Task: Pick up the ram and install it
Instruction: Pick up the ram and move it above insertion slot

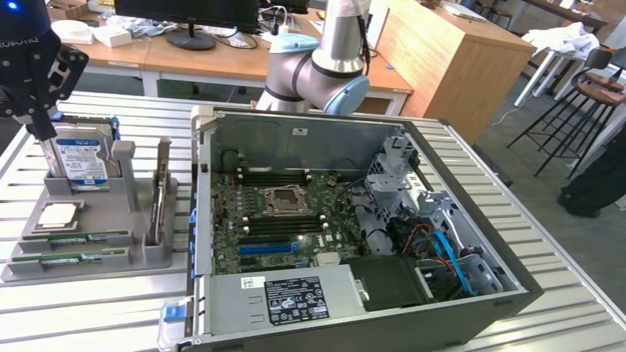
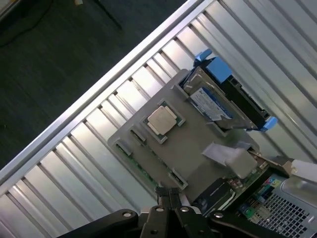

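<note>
We see the claw (image 1: 44, 132) (image 2: 168, 196) hanging above the slatted metal bench (image 1: 98, 312) (image 2: 74, 163). Its two fingers are pressed together and there is nothing between them.

Beneath the claw sits a grey holder tray (image 1: 98, 220) (image 2: 198, 148). The ram (image 1: 70, 258) (image 2: 141, 166) stands on its long edge in a slot along the tray's outer edge, below the claw and untouched by it. Its twin stick (image 1: 78, 237) stands in the neighbouring slot, just beside it and parallel to it.

A little further from the claw tips than the two sticks, a square processor chip (image 1: 59, 214) (image 2: 162, 120) rests in its own recess. Beyond that, a hard drive (image 1: 80, 158) (image 2: 213, 101) stands on edge in a blue-trimmed caddy at the far end of the tray. A thin card (image 1: 158, 198) stands upright in a slot along the tray's side.

Past the tray, well apart from the claw, we find an open computer case (image 1: 293, 136) lying on the bench. Its motherboard (image 1: 264, 220) faces up.
</note>
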